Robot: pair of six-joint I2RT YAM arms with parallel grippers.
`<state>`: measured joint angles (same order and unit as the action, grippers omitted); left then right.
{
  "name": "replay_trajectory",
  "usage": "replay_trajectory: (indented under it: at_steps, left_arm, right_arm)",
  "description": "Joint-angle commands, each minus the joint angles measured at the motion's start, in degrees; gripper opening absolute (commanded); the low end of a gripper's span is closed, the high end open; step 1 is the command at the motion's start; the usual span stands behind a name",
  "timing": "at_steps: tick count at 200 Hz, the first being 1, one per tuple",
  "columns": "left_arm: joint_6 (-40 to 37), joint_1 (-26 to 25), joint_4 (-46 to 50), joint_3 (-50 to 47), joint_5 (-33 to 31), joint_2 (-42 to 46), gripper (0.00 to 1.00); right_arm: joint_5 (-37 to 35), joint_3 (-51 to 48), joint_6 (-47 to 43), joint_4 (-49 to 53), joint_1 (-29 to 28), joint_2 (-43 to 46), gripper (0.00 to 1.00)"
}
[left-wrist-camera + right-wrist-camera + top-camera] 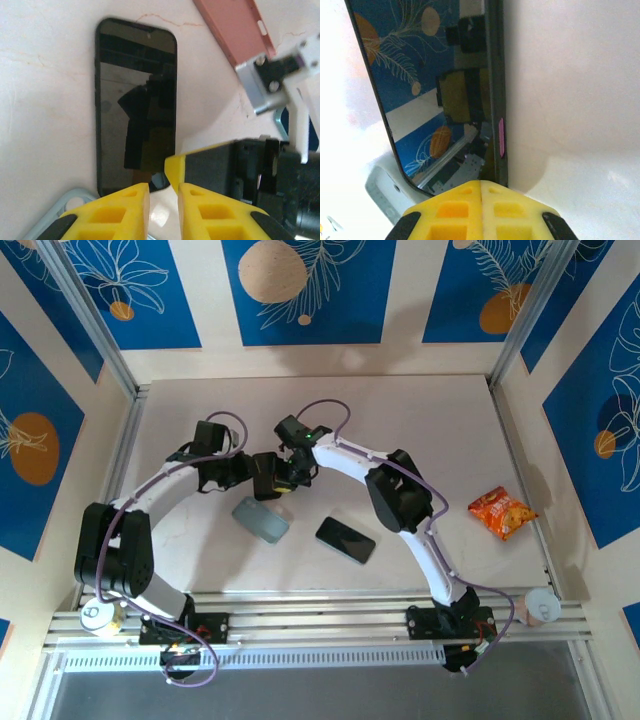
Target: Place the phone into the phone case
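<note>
A black phone [435,100] with a glossy screen and a pink side button lies just behind a pale blue phone case [377,187]. The case's corner shows at the phone's near left corner. The phone is not in it. From above the case [260,520] looks grey-blue. My right gripper [480,187] is shut, its tips at the phone's near edge. My left gripper [164,192] hovers beside it with a narrow gap and nothing between its fingers. Both grippers meet just behind the case, left [262,478] and right [290,475].
A second black phone [346,540] lies screen up to the right of the case, straight ahead of my left gripper [135,105]. A salmon-pink case [232,30] lies beyond it. An orange snack bag [503,512] sits at the right. Cups [95,615] [540,606] stand on the front rail.
</note>
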<state>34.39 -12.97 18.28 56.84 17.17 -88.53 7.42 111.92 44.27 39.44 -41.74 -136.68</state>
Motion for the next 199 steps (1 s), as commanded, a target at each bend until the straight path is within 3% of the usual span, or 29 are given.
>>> replay_trajectory:
  at_steps: [1,115,173,199]
  left_arm:
    - [-0.2,0.6,-0.2,-1.2,0.8,1.8,0.23]
    - [-0.2,0.7,0.8,-2.7,-0.7,3.0,0.24]
    - [1.4,1.2,-0.6,-1.4,-4.1,0.3,0.23]
    - [0.1,0.7,-1.2,0.7,-3.8,-3.6,0.22]
  right_arm:
    - [-2.8,5.4,-0.1,4.2,0.7,-5.0,0.00]
    - [1.8,30.5,4.6,5.6,4.0,-19.7,0.00]
    - [5.6,32.8,5.5,0.5,3.2,-21.0,0.00]
    - [6.5,30.2,2.1,-2.9,2.8,-15.8,0.00]
